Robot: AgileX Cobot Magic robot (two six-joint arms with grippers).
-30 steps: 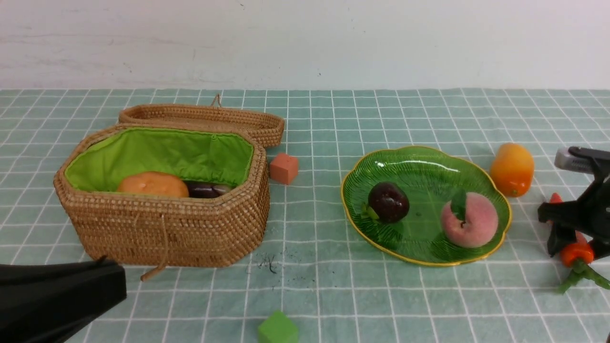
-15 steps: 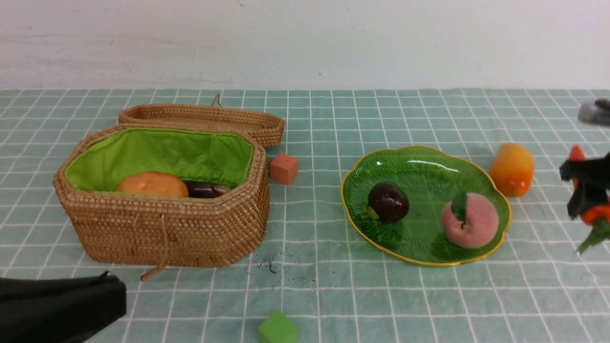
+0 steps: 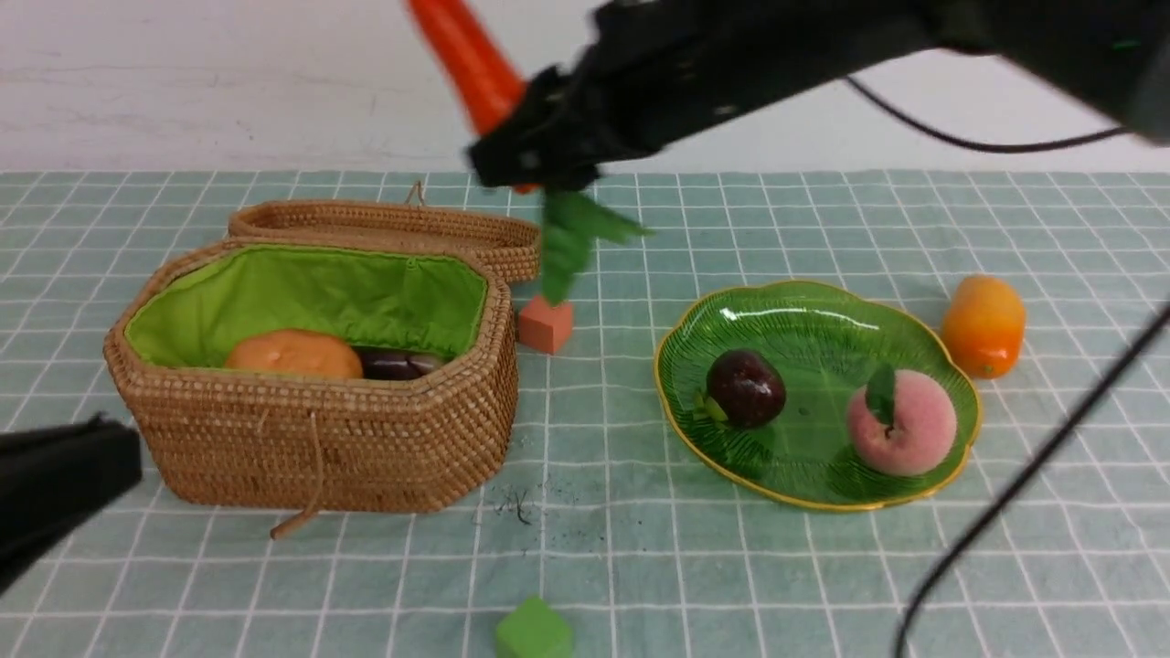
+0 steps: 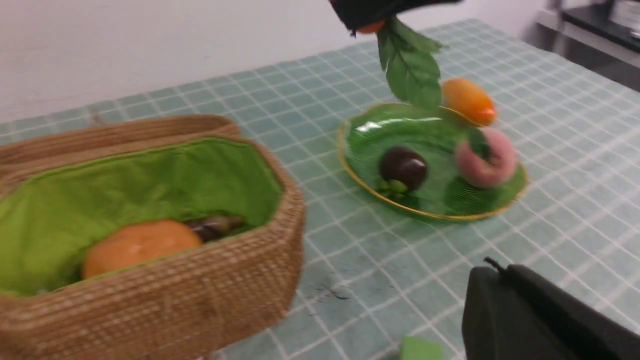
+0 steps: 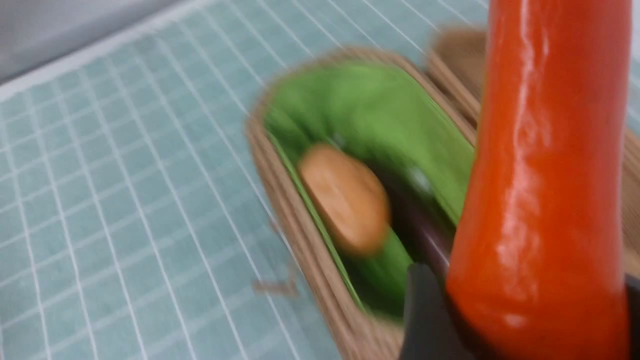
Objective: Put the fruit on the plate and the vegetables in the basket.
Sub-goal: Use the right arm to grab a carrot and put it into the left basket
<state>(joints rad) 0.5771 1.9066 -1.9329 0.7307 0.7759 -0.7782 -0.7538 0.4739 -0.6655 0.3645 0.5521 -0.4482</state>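
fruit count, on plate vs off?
3. Mangosteen and peach sit on the plate; mango lies on the cloth just beyond the plate's right rim. None seem hidden.

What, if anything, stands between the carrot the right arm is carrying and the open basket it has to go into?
Nothing visible does. The carrot hangs in the right gripper above the basket, whose lid lies open behind it. The potato and eggplant inside leave room.

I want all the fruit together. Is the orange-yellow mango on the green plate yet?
No, the mango lies on the tablecloth just beside the plate, which holds only the mangosteen and the peach.
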